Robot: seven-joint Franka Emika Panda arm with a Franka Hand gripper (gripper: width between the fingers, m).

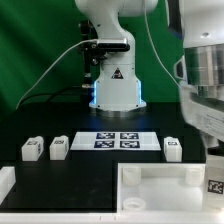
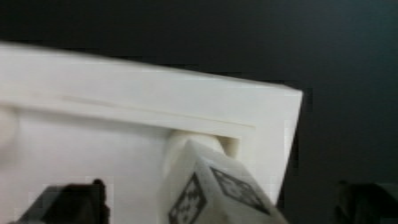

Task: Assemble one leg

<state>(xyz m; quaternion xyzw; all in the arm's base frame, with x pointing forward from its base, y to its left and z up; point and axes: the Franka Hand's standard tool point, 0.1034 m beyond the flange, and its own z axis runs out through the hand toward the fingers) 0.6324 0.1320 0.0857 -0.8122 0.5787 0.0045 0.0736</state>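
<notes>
In the wrist view a leg (image 2: 217, 180), a white peg with black-and-white tags, stands tilted with its far end in the corner socket of the white panel (image 2: 125, 100). My gripper (image 2: 214, 208) is open. Its dark fingertips (image 2: 71, 203) stand wide on either side of the leg, with gaps between them and it. In the exterior view the gripper (image 1: 213, 160) hangs at the right edge over the panel's (image 1: 150, 187) right corner, where that leg's tag (image 1: 215, 185) shows. Three more legs lie on the table: two at the left (image 1: 32, 149) (image 1: 59, 147) and one at the right (image 1: 172, 149).
The marker board (image 1: 118, 139) lies in the middle of the table in front of the robot's base (image 1: 115, 90). A white edge piece (image 1: 5, 182) shows at the exterior view's lower left. The table is black with a green backdrop behind.
</notes>
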